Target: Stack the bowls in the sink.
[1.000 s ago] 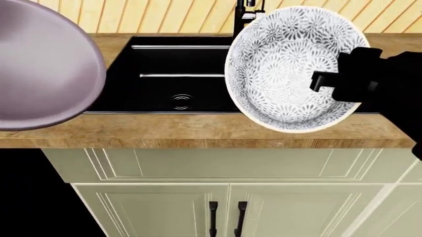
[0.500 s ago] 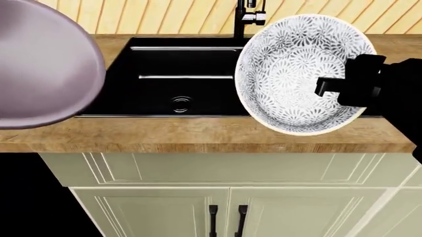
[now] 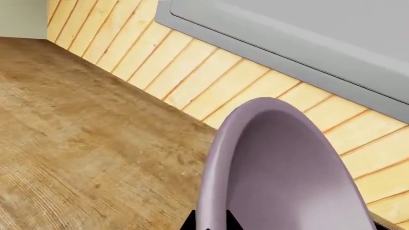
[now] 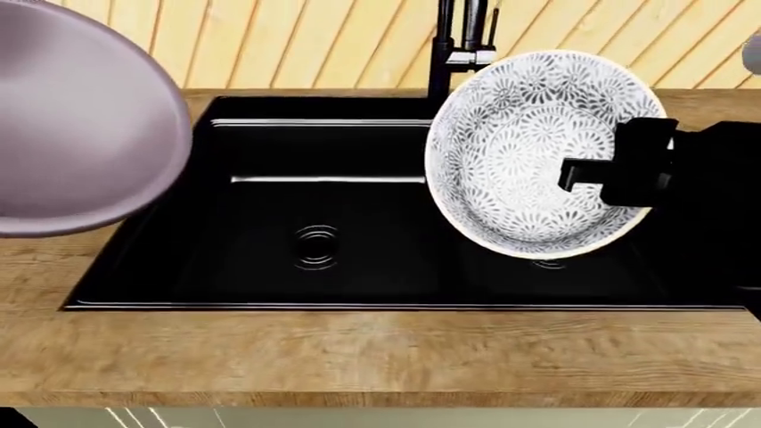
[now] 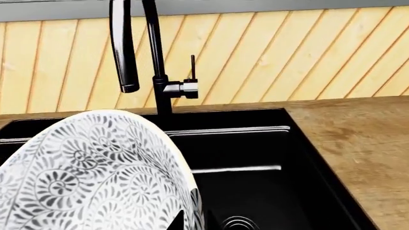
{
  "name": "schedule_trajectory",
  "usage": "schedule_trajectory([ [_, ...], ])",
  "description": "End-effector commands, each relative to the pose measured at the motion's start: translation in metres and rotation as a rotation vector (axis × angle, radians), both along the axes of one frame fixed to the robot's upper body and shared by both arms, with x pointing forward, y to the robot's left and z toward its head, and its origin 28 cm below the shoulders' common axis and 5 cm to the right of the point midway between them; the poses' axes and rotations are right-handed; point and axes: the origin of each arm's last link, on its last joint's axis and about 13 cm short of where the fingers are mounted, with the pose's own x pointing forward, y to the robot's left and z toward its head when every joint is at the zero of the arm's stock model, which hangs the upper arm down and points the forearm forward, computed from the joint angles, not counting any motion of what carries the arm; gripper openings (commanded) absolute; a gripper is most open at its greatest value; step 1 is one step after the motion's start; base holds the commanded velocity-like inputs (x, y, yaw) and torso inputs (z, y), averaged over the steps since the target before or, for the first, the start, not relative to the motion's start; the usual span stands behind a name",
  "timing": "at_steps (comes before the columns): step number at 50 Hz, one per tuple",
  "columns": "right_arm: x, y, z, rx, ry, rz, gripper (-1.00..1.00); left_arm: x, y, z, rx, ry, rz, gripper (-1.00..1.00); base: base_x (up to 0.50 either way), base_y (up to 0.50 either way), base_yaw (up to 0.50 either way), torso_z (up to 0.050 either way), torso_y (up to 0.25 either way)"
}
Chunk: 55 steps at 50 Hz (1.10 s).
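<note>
The white floral bowl (image 4: 535, 152) is held tilted above the right part of the black sink (image 4: 356, 223), centre-right of the head frame, its rim clamped by the right gripper (image 4: 594, 171). The mauve bowl (image 4: 71, 125) is seen at upper left, over the wooden counter (image 4: 356, 348); the left gripper is closed on it, holding it up

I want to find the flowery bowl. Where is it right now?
The round white bowl with grey floral pattern is held up by the right end effector, on the head view's right, over the glossy black sink, just below the black faucet.
</note>
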Motion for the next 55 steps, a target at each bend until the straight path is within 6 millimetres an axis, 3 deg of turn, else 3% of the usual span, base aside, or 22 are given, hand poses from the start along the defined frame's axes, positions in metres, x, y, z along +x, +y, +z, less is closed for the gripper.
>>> schedule_trajectory([
  [1,0.001,-0.001,0.003,-0.011,-0.027,-0.006,-1.00,-0.010,0.001,0.026,0.001,-0.157,0.010,-1.00,0.37,0.00,0.00,0.000,0.000],
  [22,0.006,0.004,-0.004,-0.027,0.009,0.043,-1.00,-0.009,0.002,0.025,-0.002,-0.158,0.012,-1.00,0.04,0.00,0.00,0.000,0.003],
  [55,0.040,0.032,-0.022,0.071,0.001,0.197,-1.00,-0.008,0.001,0.023,-0.007,-0.157,0.011,-1.00,0.00,0.00,0.00,0.000,0.002],
])
